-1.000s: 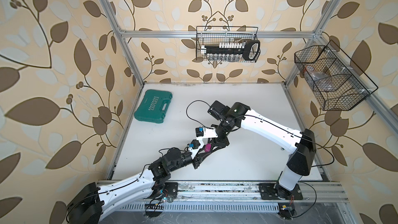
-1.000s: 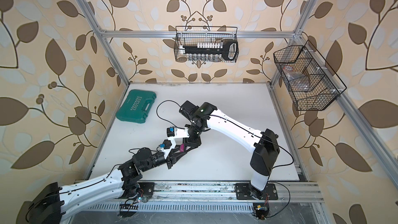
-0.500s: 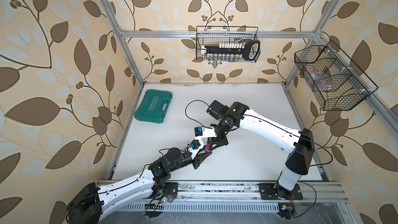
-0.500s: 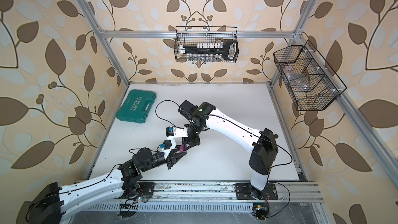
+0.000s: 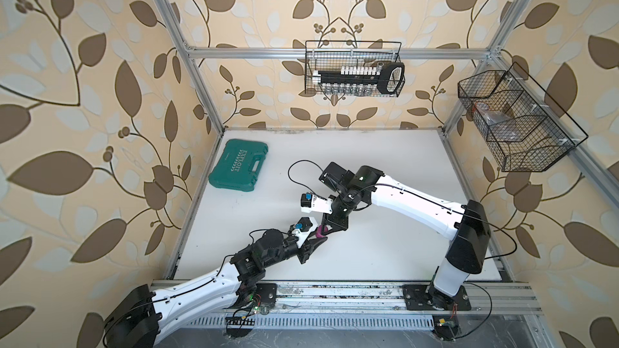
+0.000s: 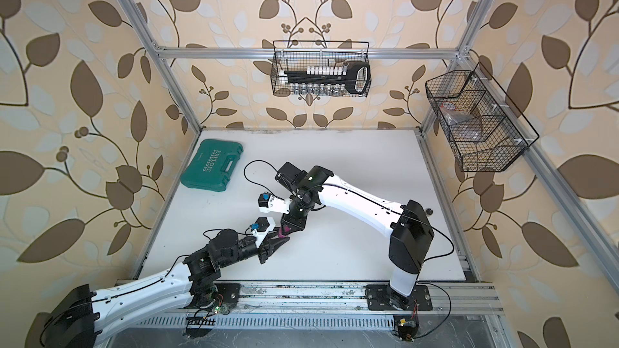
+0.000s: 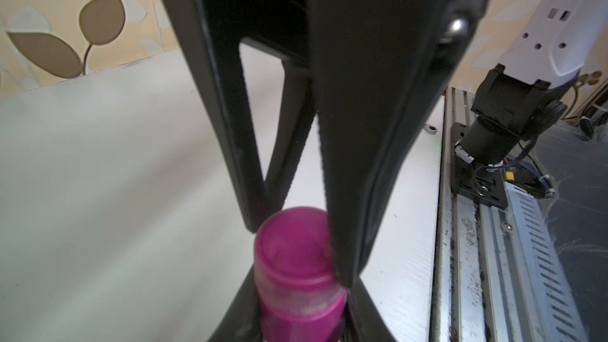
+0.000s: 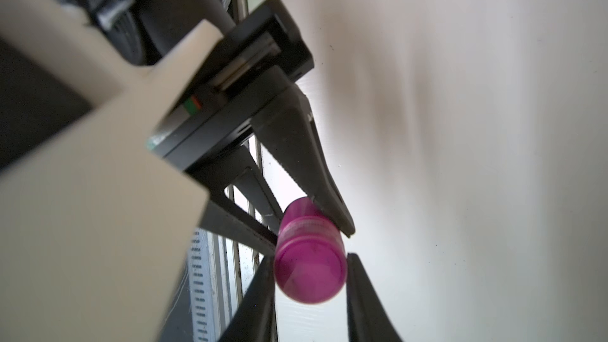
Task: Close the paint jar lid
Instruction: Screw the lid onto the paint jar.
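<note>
While both arms meet over the front middle of the bench point(image 5: 385, 162), the paint jar point(image 7: 304, 319) is pinched at its lower body by the left end effector point(image 5: 317, 242). Its base is clear of the white surface. The right end effector point(image 5: 330, 226) is clamped on the lid point(image 8: 309, 273), which sits on the jar's mouth. A paler band below the cap suggests it is not fully down, though blur leaves that uncertain.

The danger probably lies in the twist. Both holds are fingertip holds on very small, smooth parts, so a weak left grip would let the jar spin with the cap and nothing would tighten. A turn off the jar's axis could cross-thread or cock the lid. Downward push might lever the jar out sideways. The two sets of fingers also stand almost touching, so rotation may knock them together.
</note>
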`<action>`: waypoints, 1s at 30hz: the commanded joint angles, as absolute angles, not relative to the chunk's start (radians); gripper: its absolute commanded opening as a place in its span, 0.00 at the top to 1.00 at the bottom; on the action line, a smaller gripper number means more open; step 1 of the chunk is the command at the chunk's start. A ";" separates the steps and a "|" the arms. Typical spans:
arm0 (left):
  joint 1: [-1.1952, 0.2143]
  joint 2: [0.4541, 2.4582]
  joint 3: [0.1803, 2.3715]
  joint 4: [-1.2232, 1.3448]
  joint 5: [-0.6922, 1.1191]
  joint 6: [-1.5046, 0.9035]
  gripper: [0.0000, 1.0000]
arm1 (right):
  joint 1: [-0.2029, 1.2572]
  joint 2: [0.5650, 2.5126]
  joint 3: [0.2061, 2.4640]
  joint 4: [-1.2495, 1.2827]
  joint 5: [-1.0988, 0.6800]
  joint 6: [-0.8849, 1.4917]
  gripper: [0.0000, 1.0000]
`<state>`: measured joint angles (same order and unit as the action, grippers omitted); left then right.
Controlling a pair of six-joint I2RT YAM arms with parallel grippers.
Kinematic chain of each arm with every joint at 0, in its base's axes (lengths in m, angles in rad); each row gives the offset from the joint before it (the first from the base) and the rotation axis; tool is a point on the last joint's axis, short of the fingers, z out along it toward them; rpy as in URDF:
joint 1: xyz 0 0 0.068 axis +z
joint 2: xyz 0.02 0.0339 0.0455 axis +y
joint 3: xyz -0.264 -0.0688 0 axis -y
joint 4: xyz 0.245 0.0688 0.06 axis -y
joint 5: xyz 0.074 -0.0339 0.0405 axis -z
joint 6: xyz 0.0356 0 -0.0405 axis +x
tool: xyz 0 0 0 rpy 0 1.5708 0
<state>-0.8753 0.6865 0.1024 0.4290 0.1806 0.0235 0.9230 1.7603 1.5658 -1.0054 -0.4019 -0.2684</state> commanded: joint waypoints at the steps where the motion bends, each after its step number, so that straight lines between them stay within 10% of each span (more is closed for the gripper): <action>1: -0.873 0.645 0.134 0.578 0.183 0.025 0.93 | 0.944 1.777 1.522 -0.883 -0.369 -0.006 0.74; 17: -0.873 0.630 0.128 0.570 0.186 0.023 0.93 | 0.888 1.530 1.416 -0.760 -0.377 0.256 0.35; 30: -0.873 0.679 0.114 0.664 0.208 0.013 0.93 | 0.621 1.168 0.907 -0.219 -0.785 0.621 0.24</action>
